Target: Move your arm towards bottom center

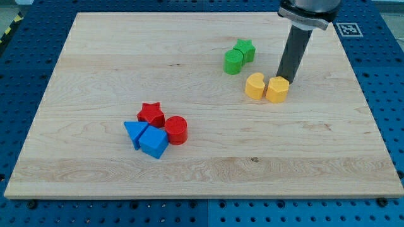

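Note:
My tip (285, 79) stands on the wooden board (95, 63) at the view's upper right, just behind the yellow hexagon block (277, 90) and touching or almost touching it. A yellow heart-shaped block (255, 86) sits against the hexagon's left side. A green star block (245, 49) and a green cylinder (233, 62) sit together up and to the left of the tip. Far to the lower left is a cluster: a red star (151, 114), a red cylinder (177, 130), a blue triangle (134, 133) and a blue block (154, 142).
The board lies on a blue perforated table (25, 38). A black-and-white marker tag (348, 28) sits off the board's upper right corner. The arm's dark mount (306, 11) hangs above the rod.

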`<state>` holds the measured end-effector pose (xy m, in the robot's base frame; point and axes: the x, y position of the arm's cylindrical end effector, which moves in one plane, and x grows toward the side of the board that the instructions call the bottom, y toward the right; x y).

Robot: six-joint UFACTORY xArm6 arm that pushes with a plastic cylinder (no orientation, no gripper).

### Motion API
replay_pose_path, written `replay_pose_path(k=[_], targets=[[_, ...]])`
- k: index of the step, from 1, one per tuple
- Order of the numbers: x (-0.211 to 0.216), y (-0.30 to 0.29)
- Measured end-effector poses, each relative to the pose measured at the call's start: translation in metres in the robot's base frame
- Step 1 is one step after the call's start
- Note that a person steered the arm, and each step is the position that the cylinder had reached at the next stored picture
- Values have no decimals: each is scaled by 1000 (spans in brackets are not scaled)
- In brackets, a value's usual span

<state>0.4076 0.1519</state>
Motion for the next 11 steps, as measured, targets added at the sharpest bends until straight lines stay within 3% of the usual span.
replay_pose_path(k=[4,7,8,9,11], targets=[[-17,-79],[-54,-106],[-54,-156],[-23,-171],[73,-142]])
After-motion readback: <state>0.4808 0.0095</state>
